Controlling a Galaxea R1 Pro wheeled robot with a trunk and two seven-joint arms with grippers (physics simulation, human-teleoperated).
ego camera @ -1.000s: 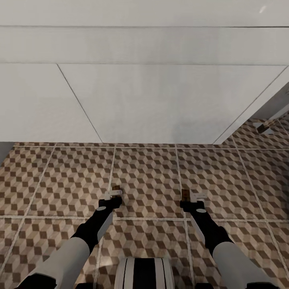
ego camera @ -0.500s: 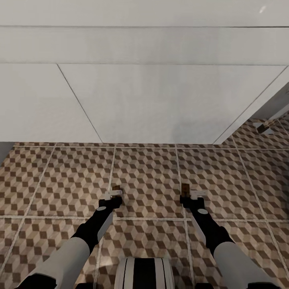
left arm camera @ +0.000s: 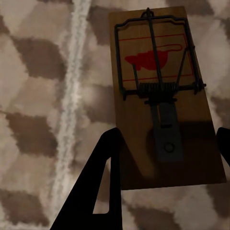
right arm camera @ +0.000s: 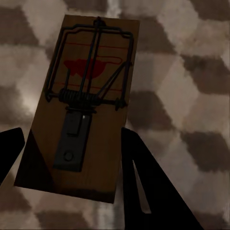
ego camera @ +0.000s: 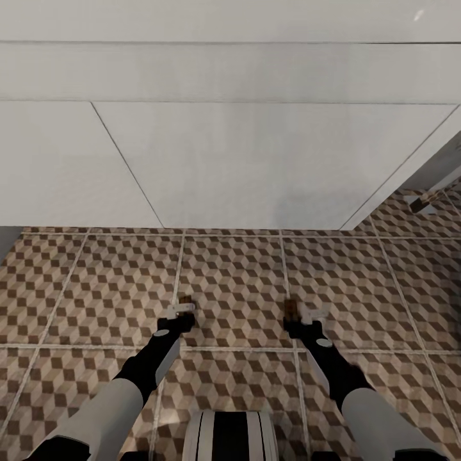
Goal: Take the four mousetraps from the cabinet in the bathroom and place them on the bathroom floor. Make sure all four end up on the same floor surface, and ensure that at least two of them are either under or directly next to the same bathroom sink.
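Holding mousetraps (left arm camera: 163,96) (right arm camera: 81,110), both tools (ego camera: 181,312) (ego camera: 299,315) hang over open floor (ego camera: 237,282).

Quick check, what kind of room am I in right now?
Likely a bathroom: cube-patterned tiled floor, and a wide white boxy unit ahead, probably the sink's front, though no tap shows. Each gripper, left and right, holds a mousetrap low over the tiles.

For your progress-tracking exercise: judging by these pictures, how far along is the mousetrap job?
Done: no mousetrap is seen lying on the bathroom floor yet. In hand: the left gripper and the right gripper each hold a trap low over the tiles. Left: release both; the other two traps remain unaccounted for.
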